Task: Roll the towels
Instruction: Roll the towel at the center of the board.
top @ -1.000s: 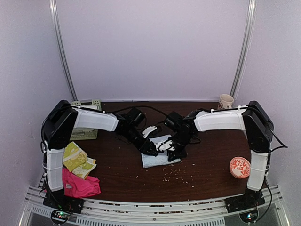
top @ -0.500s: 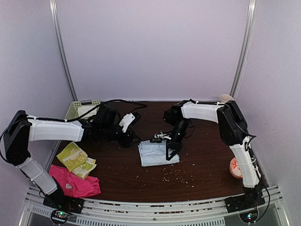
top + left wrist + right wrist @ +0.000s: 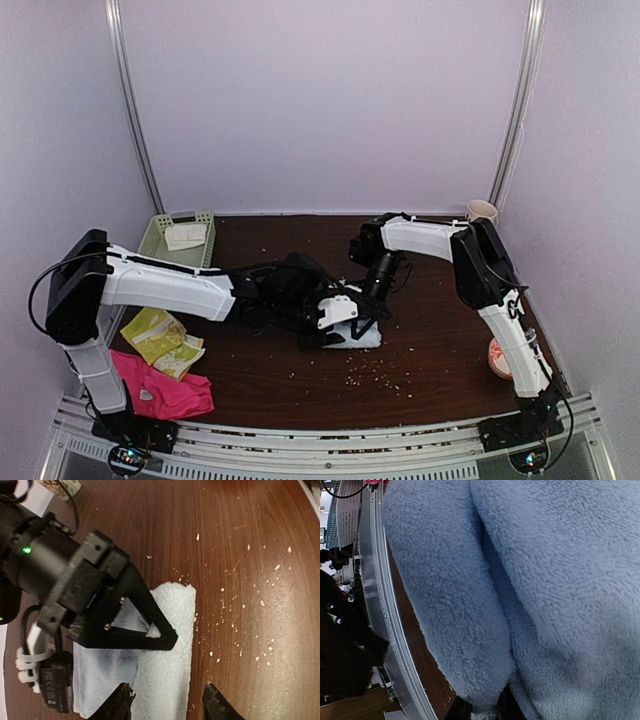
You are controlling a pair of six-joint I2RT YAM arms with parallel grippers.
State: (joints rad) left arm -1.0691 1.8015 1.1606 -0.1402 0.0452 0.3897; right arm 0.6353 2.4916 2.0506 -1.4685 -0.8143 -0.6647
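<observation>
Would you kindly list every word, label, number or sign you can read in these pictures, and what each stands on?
No text can be read anywhere.
The red-and-white bowl bears only a pattern, too small to tell any letters.
The yellow-green towel has a print, no words.
The mug looks plain.
The pale blue towel shows no tag.

Pretty bare setup: a dark brown wood table (image 3: 260, 380) boxed in on three sides. The back wall (image 3: 320, 100) sits along the table's far edge, with the left wall (image 3: 50, 150) and right wall (image 3: 590, 150) along its sides, all plain pale lilac-white. A left pole (image 3: 133, 110) and a right pole (image 3: 518, 100), both metal, rise from the table's far corners. A silver slotted rail (image 3: 330, 440) runs along its near edge. Pale crumbs (image 3: 375, 372) dot the tabletop. Light's soft and even.
</observation>
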